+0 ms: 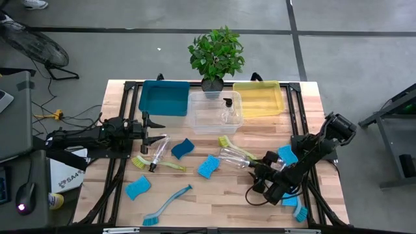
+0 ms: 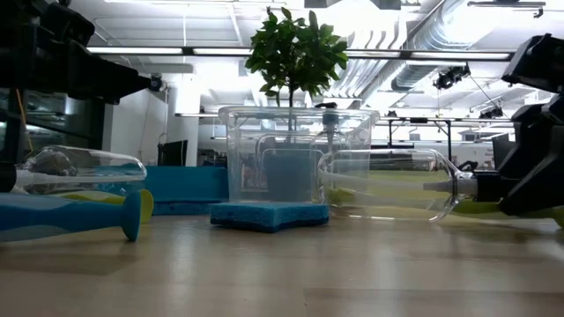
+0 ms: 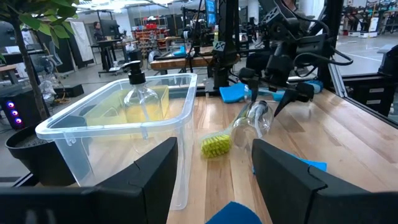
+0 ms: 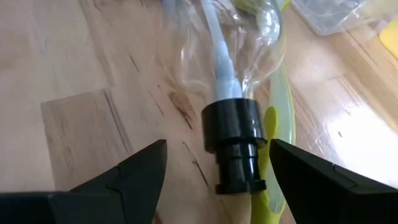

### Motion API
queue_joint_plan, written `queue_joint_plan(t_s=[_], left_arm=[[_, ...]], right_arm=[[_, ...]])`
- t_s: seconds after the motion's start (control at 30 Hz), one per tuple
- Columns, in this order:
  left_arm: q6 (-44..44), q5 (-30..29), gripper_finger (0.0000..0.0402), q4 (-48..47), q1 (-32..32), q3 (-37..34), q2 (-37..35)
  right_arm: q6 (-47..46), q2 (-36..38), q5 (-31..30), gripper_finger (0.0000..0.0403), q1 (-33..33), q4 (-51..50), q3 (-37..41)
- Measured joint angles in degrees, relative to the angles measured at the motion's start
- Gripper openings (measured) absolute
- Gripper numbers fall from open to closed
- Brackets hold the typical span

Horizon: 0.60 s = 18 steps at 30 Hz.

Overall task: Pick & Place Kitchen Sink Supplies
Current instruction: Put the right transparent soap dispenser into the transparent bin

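Left arm raised, right arm low — right gripper (image 4: 214, 165) straddles bottle (image 4: 233, 93) pump.

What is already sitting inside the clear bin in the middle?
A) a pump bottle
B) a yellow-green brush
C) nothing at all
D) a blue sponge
A: a clear pump bottle with a black top stands inside the clear bin, as the left wrist view also shows; the sponges and brushes all lie out on the table.

Wooden table (image 1: 214, 195): bins, plant, sponges (image 1: 138, 188), bottles (image 1: 238, 156), brushes (image 1: 166, 204) scattered on top.
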<state>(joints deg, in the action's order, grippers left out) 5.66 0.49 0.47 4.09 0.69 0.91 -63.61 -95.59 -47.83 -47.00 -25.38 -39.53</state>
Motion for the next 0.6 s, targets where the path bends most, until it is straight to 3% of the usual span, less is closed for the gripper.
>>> queue_joint_plan(t_s=[0.27,0.6], left_arm=[[0.0,-0.01,0.0201,0.0,0.0,0.0,-0.01],[0.0,-0.01,0.0202,0.0,0.0,0.0,-0.01]], right_arm=[[-0.25,0.0,-0.66,0.0264,0.0,0.06,0.0],[2.03,0.34,-0.46,0.0178,0.0,1.19,-0.06]])
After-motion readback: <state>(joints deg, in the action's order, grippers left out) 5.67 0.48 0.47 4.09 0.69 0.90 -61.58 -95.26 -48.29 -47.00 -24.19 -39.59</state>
